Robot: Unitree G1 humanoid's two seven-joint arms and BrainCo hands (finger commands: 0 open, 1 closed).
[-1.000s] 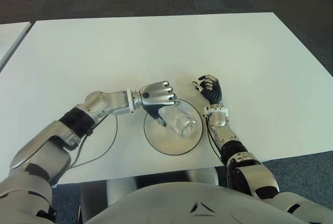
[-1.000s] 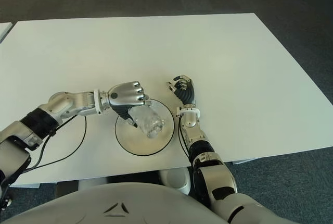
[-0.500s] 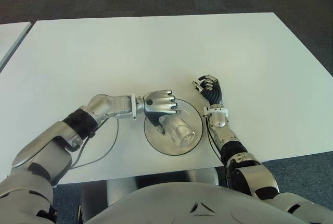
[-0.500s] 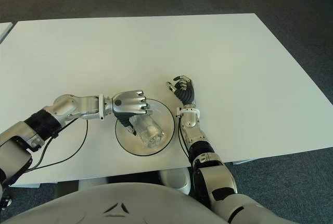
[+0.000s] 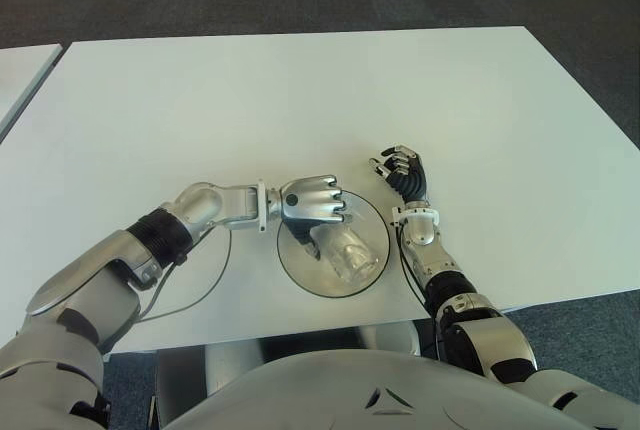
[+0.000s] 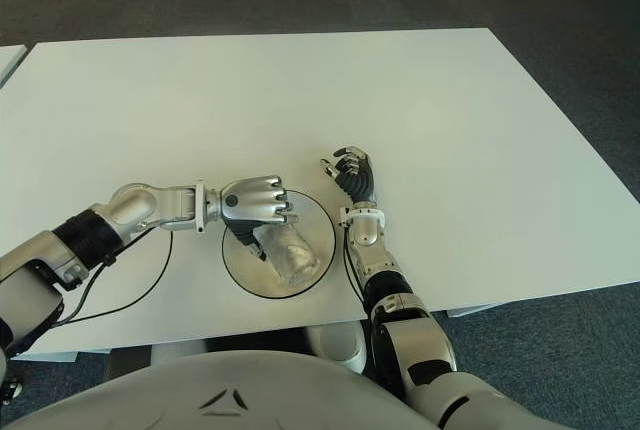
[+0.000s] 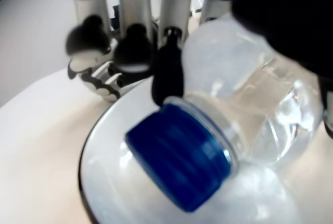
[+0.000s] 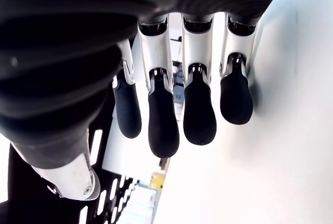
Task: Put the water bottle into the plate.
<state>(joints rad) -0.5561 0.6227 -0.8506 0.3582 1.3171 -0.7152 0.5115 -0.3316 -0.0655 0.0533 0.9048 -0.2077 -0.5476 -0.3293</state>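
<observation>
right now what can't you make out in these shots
- Whether the water bottle rests fully on the plate: in both eye views the left hand covers its upper part.
- The bottle's base: in the left wrist view it is cut off by the edge; only the blue cap and shoulder show, blurred.
- The near rim of the plate: cut off in the left wrist view.
- The right hand's palm: the right wrist view shows only part of it.

Left hand [image 5: 310, 207] hides water bottle [image 5: 345, 251] top; cap blurred.
</observation>
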